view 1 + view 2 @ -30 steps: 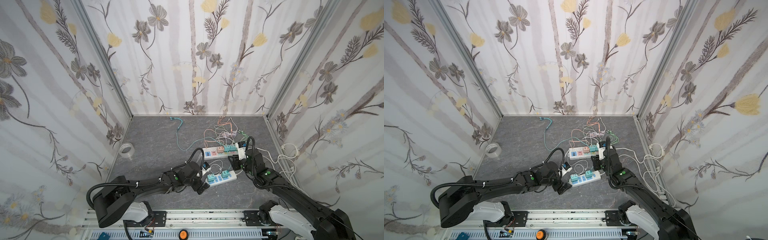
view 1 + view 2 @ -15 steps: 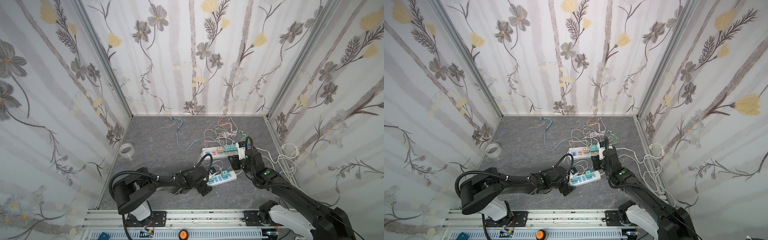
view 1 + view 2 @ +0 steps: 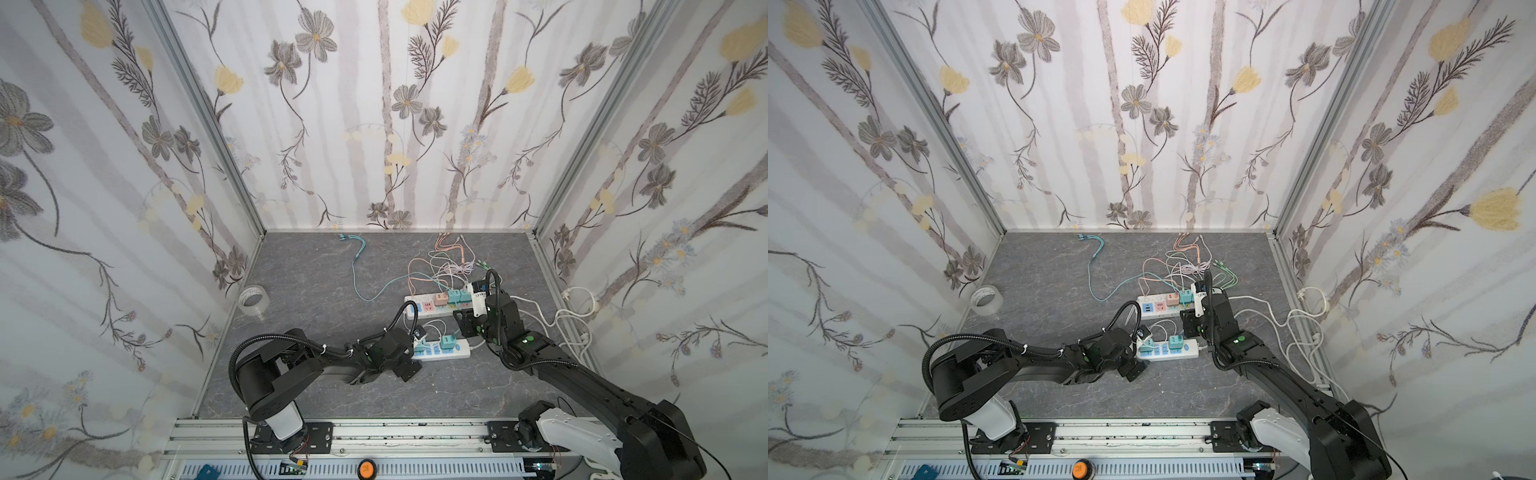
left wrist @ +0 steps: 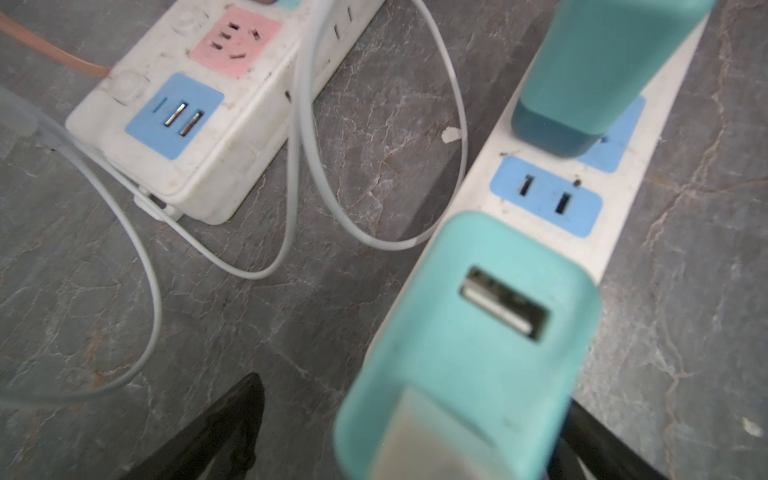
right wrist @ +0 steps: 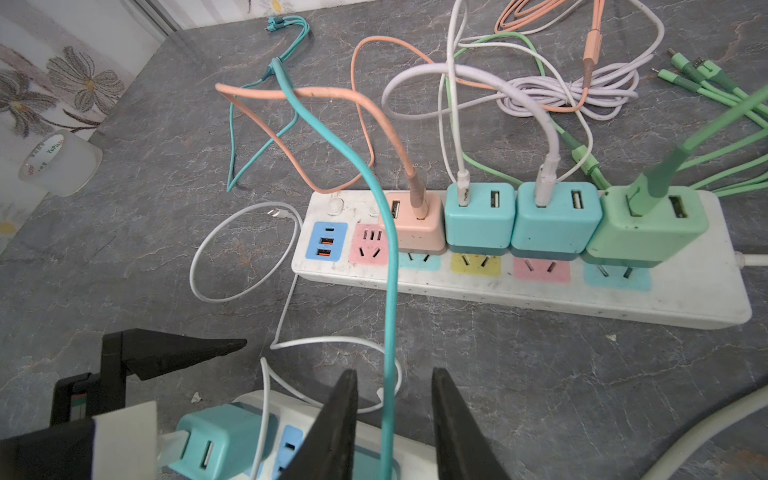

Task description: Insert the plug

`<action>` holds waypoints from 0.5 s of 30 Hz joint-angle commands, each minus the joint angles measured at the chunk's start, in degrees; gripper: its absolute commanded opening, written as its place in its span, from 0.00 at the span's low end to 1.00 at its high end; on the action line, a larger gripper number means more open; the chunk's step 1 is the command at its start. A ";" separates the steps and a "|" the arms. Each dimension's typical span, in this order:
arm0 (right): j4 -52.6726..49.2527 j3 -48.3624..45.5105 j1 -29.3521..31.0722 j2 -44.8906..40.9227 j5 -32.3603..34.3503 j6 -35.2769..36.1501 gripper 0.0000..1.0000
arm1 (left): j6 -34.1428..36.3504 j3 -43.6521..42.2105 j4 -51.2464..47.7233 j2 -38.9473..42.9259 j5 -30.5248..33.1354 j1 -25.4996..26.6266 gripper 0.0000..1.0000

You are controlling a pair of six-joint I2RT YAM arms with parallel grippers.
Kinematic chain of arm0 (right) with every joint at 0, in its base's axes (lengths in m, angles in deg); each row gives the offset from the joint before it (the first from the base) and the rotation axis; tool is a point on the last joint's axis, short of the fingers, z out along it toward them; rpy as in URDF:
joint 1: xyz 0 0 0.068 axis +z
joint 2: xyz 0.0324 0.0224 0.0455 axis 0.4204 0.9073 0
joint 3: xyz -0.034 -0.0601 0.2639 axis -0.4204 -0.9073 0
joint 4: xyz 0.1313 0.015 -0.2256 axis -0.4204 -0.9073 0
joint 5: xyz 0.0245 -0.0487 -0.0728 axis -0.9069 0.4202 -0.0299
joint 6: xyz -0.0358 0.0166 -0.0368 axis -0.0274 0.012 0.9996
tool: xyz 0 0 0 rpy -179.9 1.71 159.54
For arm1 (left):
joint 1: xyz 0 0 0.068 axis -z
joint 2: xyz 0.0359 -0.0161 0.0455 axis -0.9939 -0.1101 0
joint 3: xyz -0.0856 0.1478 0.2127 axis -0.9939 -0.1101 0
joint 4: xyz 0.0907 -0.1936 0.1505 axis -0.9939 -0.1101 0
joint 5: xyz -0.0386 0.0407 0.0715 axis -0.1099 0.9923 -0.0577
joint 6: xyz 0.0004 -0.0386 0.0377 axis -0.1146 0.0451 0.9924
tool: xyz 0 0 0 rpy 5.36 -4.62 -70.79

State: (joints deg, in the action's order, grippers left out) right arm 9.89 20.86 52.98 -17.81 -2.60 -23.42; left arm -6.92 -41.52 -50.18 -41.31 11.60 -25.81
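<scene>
A teal plug adapter [image 4: 478, 332] with an empty USB port stands at the left end of the near white power strip [image 3: 459, 353]. My left gripper [image 3: 415, 351] is open around it, one black finger [image 4: 216, 428] well clear of its side. A pale blurred piece lies over the adapter's near face. A second teal adapter [image 3: 446, 341] stands further along the strip. My right gripper [image 5: 392, 415] hovers over that adapter, open, and a teal cable [image 5: 388, 332] runs untouched between its fingers [image 5: 332, 432].
The far power strip [image 5: 623, 299] carries pink, teal and green adapters with a tangle of orange, lilac, white and green cables behind. A white cable [image 4: 299, 166] loops between the strips. A tape roll [image 3: 253, 298] sits by the left wall. Thick white cords [image 3: 552, 324] lie at the right.
The left arm has folded its elbow in and its gripper has shifted a little right onto the near strip's left end. The right arm has barely moved.
</scene>
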 commanded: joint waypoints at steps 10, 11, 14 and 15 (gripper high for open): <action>5.59 3.52 -0.08 4.60 -1.27 -0.09 0.30 | 2.24 1.39 -0.18 -0.98 0.19 -2.93 1.00; 5.63 3.69 -0.08 4.56 -1.44 0.03 0.31 | 2.26 1.51 -0.40 -0.94 -0.37 -2.83 1.00; 5.65 4.22 -0.13 3.87 -3.10 0.49 0.41 | 2.09 1.92 -1.50 -0.39 -1.83 -2.93 1.00; 5.30 4.61 -0.15 3.45 -4.56 1.14 0.45 | 1.86 2.14 -2.15 0.16 -2.23 -2.89 1.00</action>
State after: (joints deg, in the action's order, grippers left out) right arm 12.17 24.40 52.91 -13.81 -4.35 -23.31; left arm -5.52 -40.08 -50.62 -41.90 10.86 -28.65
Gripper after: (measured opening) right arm 0.438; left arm 0.997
